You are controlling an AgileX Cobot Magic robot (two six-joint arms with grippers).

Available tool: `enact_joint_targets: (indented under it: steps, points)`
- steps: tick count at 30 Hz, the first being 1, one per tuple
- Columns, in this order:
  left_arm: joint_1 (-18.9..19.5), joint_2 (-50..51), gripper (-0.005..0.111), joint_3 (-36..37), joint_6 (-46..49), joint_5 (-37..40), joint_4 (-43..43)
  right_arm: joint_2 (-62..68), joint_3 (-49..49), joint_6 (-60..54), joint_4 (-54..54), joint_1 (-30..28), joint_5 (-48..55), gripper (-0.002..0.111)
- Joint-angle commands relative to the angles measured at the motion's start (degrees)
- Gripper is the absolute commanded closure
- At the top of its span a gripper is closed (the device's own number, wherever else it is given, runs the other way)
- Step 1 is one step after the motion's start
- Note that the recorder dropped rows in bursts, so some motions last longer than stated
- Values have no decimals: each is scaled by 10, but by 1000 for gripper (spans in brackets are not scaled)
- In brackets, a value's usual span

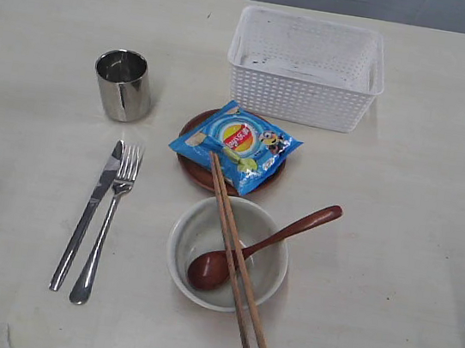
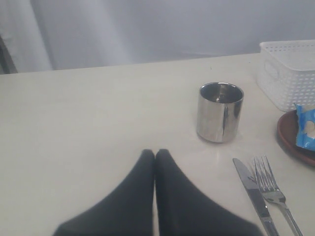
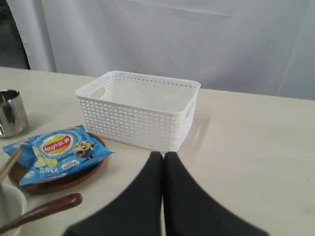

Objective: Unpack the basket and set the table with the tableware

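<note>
**Left gripper (image 2: 155, 153) and right gripper (image 3: 163, 155) closed, holding nothing**

I see black tapered fingers (image 2: 140, 196) pressed together over the cream table (image 1: 395, 249). Wooden chopsticks (image 1: 248, 319) lie across the white bowl (image 1: 177, 248), far ends reaching the chip bag (image 1: 237, 144) on the reddish-brown plate (image 1: 191, 170). The wooden spoon (image 1: 294, 228) points its handle right. Steel knife (image 1: 86, 214) and fork (image 1: 106, 225) lie parallel, left; the perforated white basket (image 1: 300, 97) stands behind the plate.

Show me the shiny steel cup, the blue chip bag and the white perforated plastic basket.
Shiny steel cup (image 1: 123, 98): exterior view, outer side wall.
Blue chip bag (image 1: 237, 143): exterior view, printed front.
White perforated plastic basket (image 1: 300, 97): exterior view, near grid wall.
</note>
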Motion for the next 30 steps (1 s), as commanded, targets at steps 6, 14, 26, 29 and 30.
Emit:
enact_joint_targets:
  steps: [6, 14, 26, 29, 30]
  points:
    - [-3, -1, 107, 1, -3, -5, -1, -3, 2, -139, 1, -3, 47, 109]
    - [-3, -1, 107, 1, -3, -5, -1, -3, 2, -100, 2, -3, 47, 109]
    - [-3, -1, 107, 1, -3, -5, -1, -3, 2, -64, 2, -3, 47, 109]
    - [-3, -1, 107, 1, -3, -5, -1, -3, 2, -64, 2, -3, 47, 109]
    - [-3, -1, 107, 1, -3, -5, -1, -3, 2, -63, 2, -4, 47, 109]
